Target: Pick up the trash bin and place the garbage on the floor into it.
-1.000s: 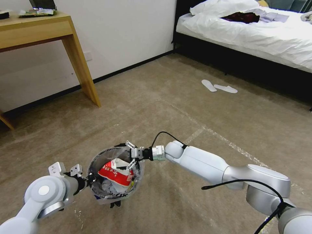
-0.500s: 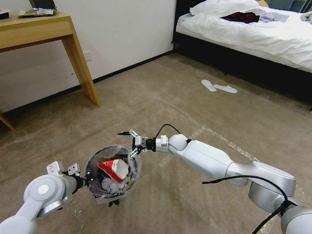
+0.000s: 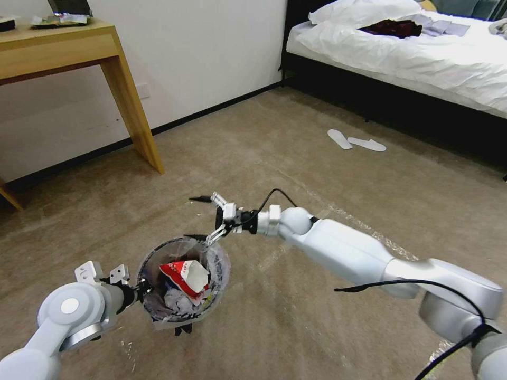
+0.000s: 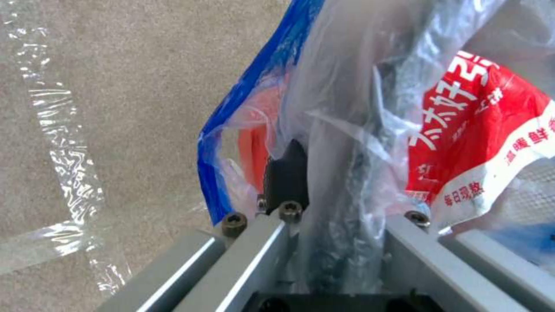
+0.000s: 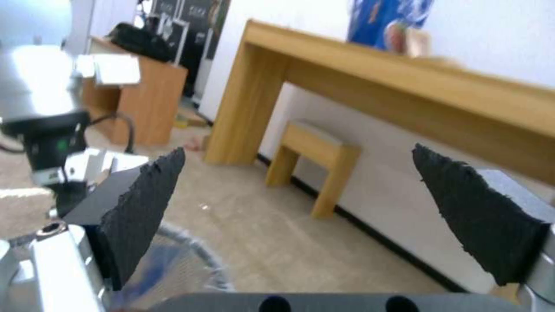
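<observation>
The trash bin [image 3: 224, 272], lined with a crinkly clear bag, hangs just above the floor [image 3: 253, 158] at lower left. My left gripper [image 3: 141, 289] is shut on its near rim; the left wrist view shows the left gripper [image 4: 341, 190] clamped over the bag-covered rim. Inside lies garbage: a crushed red-and-white cup [image 3: 185, 274] on top of white tissues [image 3: 177, 302], and the cup's red print [image 4: 462, 130] shows through the bag. My right gripper [image 3: 195, 218] is open and empty, a little above and beyond the bin's far rim. Its black fingertips [image 5: 145, 208] stand wide apart.
A wooden desk [image 3: 63, 47] stands at the back left, with one leg [image 3: 134, 111] on the carpet and a low stool [image 5: 315, 151] under it. A bed [image 3: 422, 58] fills the back right, with white slippers [image 3: 356, 141] before it. Clear tape lines [image 3: 369, 229] cross the carpet.
My right gripper has risen out of the bin and moved away past its far rim, open. The red-and-white cup has settled lower inside the bin. The left arm has barely moved.
</observation>
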`<state>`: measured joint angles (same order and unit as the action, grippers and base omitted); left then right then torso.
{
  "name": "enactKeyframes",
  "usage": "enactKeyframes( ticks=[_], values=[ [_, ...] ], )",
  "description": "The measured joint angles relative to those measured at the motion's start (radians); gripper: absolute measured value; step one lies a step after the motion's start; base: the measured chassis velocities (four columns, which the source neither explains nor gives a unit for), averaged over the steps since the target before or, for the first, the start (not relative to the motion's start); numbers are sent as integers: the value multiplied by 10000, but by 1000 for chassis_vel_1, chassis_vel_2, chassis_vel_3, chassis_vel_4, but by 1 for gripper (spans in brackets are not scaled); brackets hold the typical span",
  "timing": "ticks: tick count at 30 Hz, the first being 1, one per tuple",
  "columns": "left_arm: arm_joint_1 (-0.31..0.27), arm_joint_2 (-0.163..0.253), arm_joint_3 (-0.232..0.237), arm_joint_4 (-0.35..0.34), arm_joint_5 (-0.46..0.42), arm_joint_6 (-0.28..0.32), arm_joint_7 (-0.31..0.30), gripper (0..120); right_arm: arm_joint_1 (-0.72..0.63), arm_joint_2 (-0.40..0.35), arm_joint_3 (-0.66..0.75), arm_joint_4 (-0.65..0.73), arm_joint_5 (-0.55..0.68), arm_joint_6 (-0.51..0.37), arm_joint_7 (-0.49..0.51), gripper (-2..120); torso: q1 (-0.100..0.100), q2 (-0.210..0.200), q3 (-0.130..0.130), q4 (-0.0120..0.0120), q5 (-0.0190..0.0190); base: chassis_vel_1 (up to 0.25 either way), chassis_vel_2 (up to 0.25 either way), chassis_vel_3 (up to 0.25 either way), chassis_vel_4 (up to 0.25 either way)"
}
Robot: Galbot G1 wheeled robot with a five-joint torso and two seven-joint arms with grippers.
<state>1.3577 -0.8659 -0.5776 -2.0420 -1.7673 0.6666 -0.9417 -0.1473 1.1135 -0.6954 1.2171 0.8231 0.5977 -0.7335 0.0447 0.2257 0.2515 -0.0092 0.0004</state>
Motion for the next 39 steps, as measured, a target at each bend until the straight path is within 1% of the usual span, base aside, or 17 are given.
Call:
enactKeyframes(
  ticks=[2, 5, 8, 11, 14, 15, 17, 18, 19, 21, 24, 25, 27, 28, 32, 35, 39],
  values=[
    [-25, -1, -1, 3, -21, -7, -23, 0, -7, -430, 443, 325, 305, -79, 21, 100, 0, 0, 0, 0, 0, 0, 0, 0, 0],
    [-38, -7, -1, 12, -30, -13, -40, 0, -77, -581, 782, 429, 460, -113, 67, 100, 0, 1, 0, 2, 0, 0, 0, 0, 0],
    [-52, -52, -61, 15, -113, -29, -80, 0, -625, -878, 2156, 646, 672, -225, 552, 100, 0, 0, 0, 3, 1, 0, 0, 0, 0],
    [-51, -61, -76, 15, -125, -31, -83, 0, -801, -917, 2526, 665, 612, -244, 775, 100, 0, 0, 0, 2, 1, 0, 0, 0, 0],
    [-53, -150, -163, -24, -233, -35, -124, 0, -1854, -1073, 3865, 813, 229, -302, 2600, 100, 0, 0, 0, 8, 0, 0, 0, 0, 0],
    [-53, -150, -163, -24, -233, -35, -124, 0, -1854, -1073, 3865, 813, 229, -302, 2600, 100, 0, 0, 0, 8, 0, 0, 0, 0, 0],
    [-64, -169, -187, -50, -273, -37, -149, 0, -2352, -1136, 4350, 955, 62, -442, 3207, 100, 0, 0, 0, 5, 1, 0, 0, 0, 0],
    [-64, -183, -203, -89, -303, -40, -157, 0, -2946, -1209, 5001, 1155, -246, -627, 3866, 100, 0, 0, 0, 0, 4, 0, 0, 0, 0],
    [-64, -183, -203, -89, -303, -40, -157, 0, -2946, -1209, 5001, 1155, -246, -627, 3866, 100, 0, 0, 0, 0, 4, 0, 0, 0, 0],
    [-48, -277, -257, -162, -320, -41, -153, 0, -4135, -1289, 6682, 1610, -914, -1102, 4996, 100, 0, 1, 0, 0, 2, 0, 0, 0, 0],
    [-44, -361, -285, -165, -327, -38, -150, 0, -4879, -1305, 7749, 1921, -1265, -1386, 5365, 100, 0, 0, -1, 3, 2, 0, 0, 0, 0],
    [32, -423, -340, -191, -319, -37, -150, 0, -5484, -1299, 8526, 2173, -1534, -1598, 5704, 100, -1, 0, -1, -4, 0, 0, 0, 0, 0],
    [129, -471, -413, -237, -305, -38, -158, 0, -5718, -1262, 8803, 2245, -1684, -1670, 5894, 100, -1, 1, -1, -9, 0, 0, 0, 0, 0],
    [331, -592, -586, -366, -294, -37, -211, 0, -6111, -1145, 9280, 2323, -2072, -1839, 6364, 100, -1, 0, -1, 7, 2, 0, 0, 0, 0],
    [435, -697, -665, -432, -272, -40, -279, 0, -7031, -974, 10328, 2546, -2545, -2041, 6902, 100, -1, 0, 0, 12, 0, 0, 0, 0, 0],
    [441, -703, -674, -436, -275, -50, -315, 0, -7781, -848, 11082, 2869, -2827, -2127, 7265, 100, -1, 1, -2, -1, 1, 0, 0, 0, 0],
    [473, -609, -720, -488, -350, -70, -348, 0, -9019, -662, 12152, 3729, -3410, -2329, 7782, 100, -1, 0, -3, -2, -2, 0, 0, 0, 0]
  ],
)
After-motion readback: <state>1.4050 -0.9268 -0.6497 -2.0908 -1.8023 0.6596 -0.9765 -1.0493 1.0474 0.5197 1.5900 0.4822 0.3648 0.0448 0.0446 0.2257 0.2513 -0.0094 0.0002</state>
